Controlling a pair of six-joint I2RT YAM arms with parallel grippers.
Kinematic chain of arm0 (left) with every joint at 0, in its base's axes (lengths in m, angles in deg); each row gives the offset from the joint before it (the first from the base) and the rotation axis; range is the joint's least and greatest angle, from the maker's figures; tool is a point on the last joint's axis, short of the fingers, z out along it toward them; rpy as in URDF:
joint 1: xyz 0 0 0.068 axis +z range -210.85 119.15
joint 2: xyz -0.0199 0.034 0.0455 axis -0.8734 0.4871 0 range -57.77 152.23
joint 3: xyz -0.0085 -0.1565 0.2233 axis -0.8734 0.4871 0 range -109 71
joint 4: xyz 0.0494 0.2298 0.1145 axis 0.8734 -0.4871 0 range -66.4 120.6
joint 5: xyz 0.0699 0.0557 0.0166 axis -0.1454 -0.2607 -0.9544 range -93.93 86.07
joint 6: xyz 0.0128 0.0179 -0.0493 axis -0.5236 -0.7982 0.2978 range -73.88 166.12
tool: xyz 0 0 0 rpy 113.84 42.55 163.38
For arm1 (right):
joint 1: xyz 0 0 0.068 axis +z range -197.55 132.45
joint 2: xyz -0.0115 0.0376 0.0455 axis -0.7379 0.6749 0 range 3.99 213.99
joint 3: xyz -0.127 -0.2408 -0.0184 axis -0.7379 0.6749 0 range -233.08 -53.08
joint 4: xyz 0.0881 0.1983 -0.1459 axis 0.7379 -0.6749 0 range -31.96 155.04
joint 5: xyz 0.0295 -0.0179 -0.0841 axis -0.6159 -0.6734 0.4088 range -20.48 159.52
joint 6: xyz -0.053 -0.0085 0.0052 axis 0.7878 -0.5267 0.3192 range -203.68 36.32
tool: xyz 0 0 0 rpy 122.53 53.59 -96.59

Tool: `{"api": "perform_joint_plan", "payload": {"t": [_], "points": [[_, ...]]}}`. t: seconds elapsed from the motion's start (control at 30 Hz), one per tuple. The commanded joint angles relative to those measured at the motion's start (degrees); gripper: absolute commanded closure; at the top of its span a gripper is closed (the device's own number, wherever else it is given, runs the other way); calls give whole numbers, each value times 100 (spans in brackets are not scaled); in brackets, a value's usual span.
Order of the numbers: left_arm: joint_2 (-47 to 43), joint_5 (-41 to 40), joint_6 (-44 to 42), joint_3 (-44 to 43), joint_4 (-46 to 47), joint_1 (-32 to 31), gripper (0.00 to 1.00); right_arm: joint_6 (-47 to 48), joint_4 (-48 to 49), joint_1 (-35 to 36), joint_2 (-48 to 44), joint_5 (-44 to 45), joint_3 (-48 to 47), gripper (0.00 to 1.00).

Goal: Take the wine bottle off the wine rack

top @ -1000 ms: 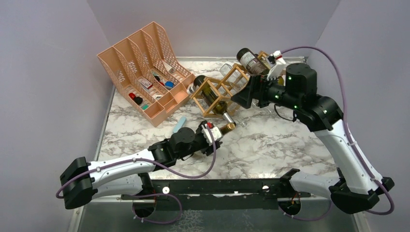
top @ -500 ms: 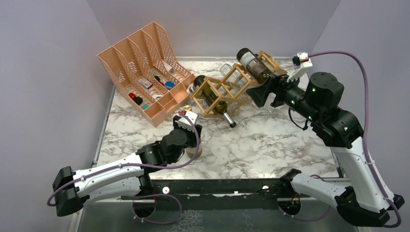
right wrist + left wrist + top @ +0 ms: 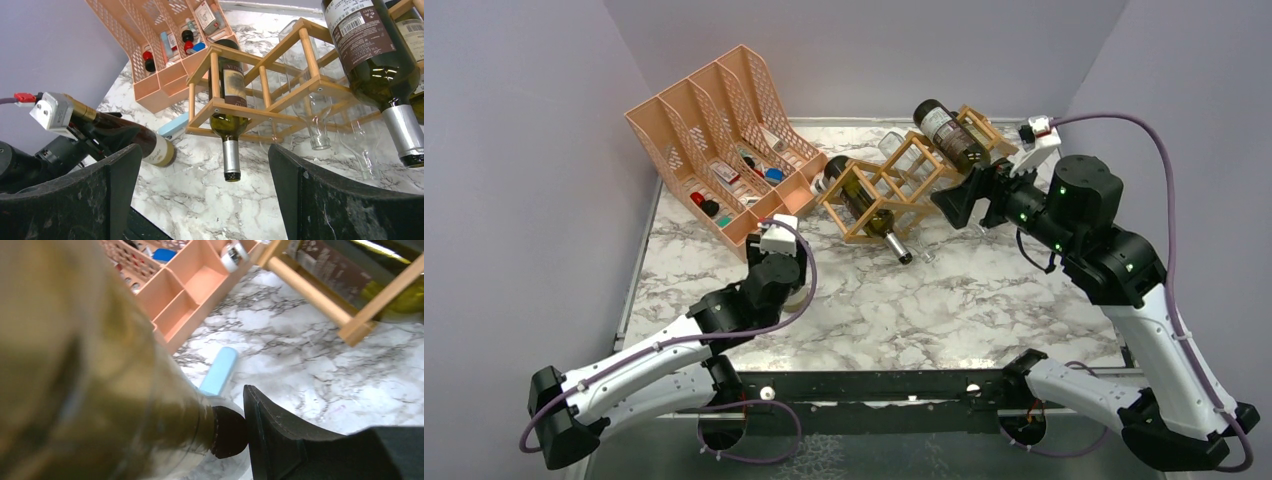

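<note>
The tan wooden wine rack [image 3: 894,185] lies at the back of the marble table. It holds a dark bottle [image 3: 864,205] with its neck pointing toward me, and a second dark bottle [image 3: 946,132] on its right end. Off the rack, a wine bottle [image 3: 145,142] with a gold top and a pale label is tilted in front of the pink organiser. My left gripper [image 3: 786,275] is shut on it. In the left wrist view its olive glass [image 3: 100,380] fills the left side, against one black finger [image 3: 285,440]. My right gripper [image 3: 964,205] hangs open beside the rack's right end, holding nothing.
A salmon-pink mesh organiser [image 3: 724,140] with small items stands at the back left. A light blue cylinder [image 3: 219,371] lies on the marble just in front of it, beside the held bottle. Clear glass bottles [image 3: 312,125] also sit in the rack.
My left arm has carried the bottle leftward and back toward the organiser, tipping it more upright. The right arm has drawn away from the rack to the right, jaws still wide.
</note>
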Motion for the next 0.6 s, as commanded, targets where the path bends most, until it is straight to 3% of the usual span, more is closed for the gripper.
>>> {"api": "perform_joint_plan", "payload": {"t": [0.0,0.17,0.33,0.57], "points": [[-132,-524,18,-698,-14,371,100,77,197,-3,-164,67,105,0],[-245,-663,-61,-771,-261,861,100,112,206,-3,-245,58,184,0],[-439,-886,-621,-509,440,1427,100,137,202,-5,-291,41,229,0],[-230,-411,-704,-383,1109,2732,100,167,151,-3,-346,-22,269,0]]}}
